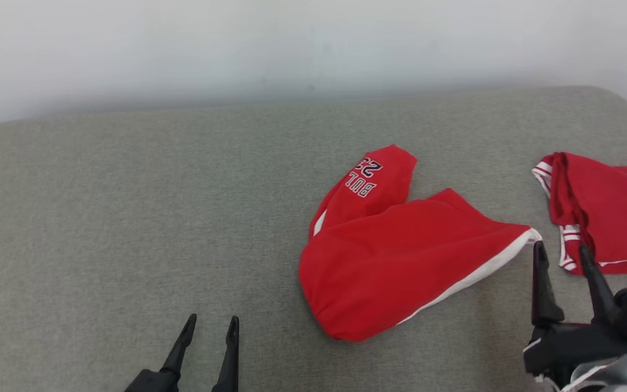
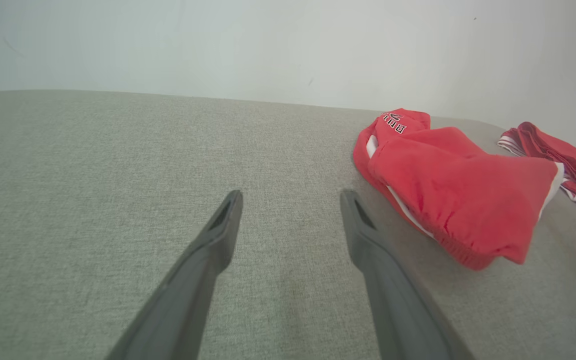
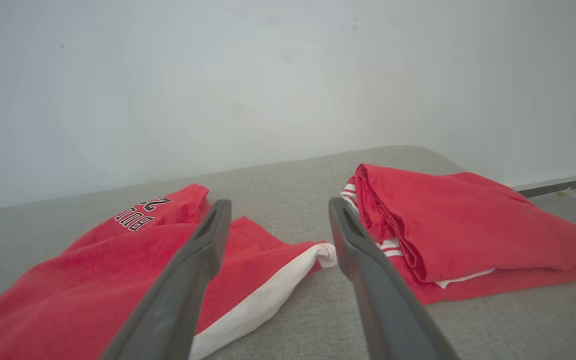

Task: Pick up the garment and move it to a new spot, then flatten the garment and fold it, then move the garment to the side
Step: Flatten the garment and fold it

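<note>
Hovering nearest, the left hand (image 1: 212, 318) is open and empty over the grey table (image 1: 101, 218), well left of the red shorts (image 1: 400, 256). The right hand (image 1: 560, 246), likewise open and empty, sits just beside the shorts' white-edged right corner. A folded red garment (image 1: 613, 207) lies farther right.

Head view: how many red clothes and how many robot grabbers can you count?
Red garments: 2, the loose garment and the folded garment
Grippers: 2, the left gripper and the right gripper
Total: 4
</note>
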Robot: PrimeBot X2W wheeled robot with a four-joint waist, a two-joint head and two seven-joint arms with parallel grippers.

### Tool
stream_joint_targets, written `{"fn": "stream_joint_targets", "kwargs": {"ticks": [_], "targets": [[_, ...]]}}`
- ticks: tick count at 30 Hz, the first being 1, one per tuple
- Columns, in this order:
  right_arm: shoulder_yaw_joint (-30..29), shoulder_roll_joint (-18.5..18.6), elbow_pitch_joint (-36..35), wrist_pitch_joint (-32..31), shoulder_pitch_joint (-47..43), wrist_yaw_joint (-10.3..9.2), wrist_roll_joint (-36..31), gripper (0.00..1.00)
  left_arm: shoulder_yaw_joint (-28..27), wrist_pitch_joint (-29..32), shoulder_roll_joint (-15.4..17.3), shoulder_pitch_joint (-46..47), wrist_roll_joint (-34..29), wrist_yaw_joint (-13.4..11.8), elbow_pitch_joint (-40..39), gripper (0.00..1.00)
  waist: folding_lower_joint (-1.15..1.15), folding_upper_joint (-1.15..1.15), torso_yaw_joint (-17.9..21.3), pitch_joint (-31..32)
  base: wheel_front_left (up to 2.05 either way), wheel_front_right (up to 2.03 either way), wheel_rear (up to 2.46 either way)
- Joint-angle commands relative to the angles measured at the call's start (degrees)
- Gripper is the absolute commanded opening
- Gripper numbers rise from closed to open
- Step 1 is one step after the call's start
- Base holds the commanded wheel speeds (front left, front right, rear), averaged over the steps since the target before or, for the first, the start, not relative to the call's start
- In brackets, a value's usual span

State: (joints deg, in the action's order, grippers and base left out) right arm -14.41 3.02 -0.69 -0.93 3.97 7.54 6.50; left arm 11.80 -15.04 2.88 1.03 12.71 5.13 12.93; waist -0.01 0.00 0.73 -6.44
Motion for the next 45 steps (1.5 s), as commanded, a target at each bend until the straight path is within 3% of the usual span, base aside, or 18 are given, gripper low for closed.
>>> {"fn": "stream_joint_targets", "kwargs": {"ticks": [1,8,18,25,30,37,40,41,42,45], "targets": [[1.54,-0.18,-0.62,3.05,-2.54,-0.14,0.74,1.0,-0.51,-0.16,0.02,0.19,0.19,-0.51,0.22,1.0,0.01,0.0,2.32,1.02,0.0,0.0,0.0],[8.01,-0.2,2.32,13.02,-7.63,-0.14,-1.74,1.0,-3.87,-0.16,0.03,-1.28,-0.27,-2.19,-1.48,1.0,0.01,0.0,4.59,2.52,0.0,0.0,0.0],[11.53,-0.21,5.55,15.16,-7.77,-0.14,-3.01,1.0,-4.87,-0.16,-0.01,-2.73,0.4,-1.7,-0.45,1.0,0.01,0.0,5.32,3.69,0.0,0.0,0.0],[12.11,-0.21,5.43,15.41,-6.58,-0.14,-2.97,1.0,1.65,5.99,0.02,3.84,15.53,0.93,7.21,1.0,0.01,0.0,6.6,3.05,0.0,0.0,0.0],[12.63,-0.22,5.56,15.44,-6.07,-0.14,-2.38,1.0,5.91,11.69,0.03,9.04,26.09,1.2,11.55,1.0,0.01,0.0,8.42,1.97,0.0,0.0,0.0],[12.92,-0.23,5.79,15.6,-5.19,-0.14,-1.85,1.0,9.04,14.52,0.04,13.44,31.98,-0.22,16.32,1.0,0.01,0.0,10.51,0.81,0.0,0.0,0.0],[12.94,-0.22,6.03,15.69,-4.96,-0.14,-1.6,1.0,10.4,15.28,0.02,14.78,34.43,0.43,17.38,1.0,0.01,0.0,11.12,0.53,0.0,0.0,0.0],[12.93,-0.22,6.06,15.64,-4.93,-0.14,-1.58,1.0,10.59,15.14,0.03,15.07,34.8,0.35,17.5,0.41,0.01,0.0,11.2,0.5,0.0,0.0,0.0],[12.96,-0.22,6.11,15.68,-4.87,-0.14,-1.55,1.0,10.74,14.98,0.09,15.4,34.96,0.45,17.69,0.0,0.01,0.0,11.27,0.49,0.0,0.0,0.0],[12.88,-0.23,6.14,15.78,-4.79,-0.14,-1.5,1.0,11.27,13.58,0.34,16.34,33.63,0.85,17.49,0.0,0.01,0.0,11.2,0.62,0.0,0.0,0.0]]}}
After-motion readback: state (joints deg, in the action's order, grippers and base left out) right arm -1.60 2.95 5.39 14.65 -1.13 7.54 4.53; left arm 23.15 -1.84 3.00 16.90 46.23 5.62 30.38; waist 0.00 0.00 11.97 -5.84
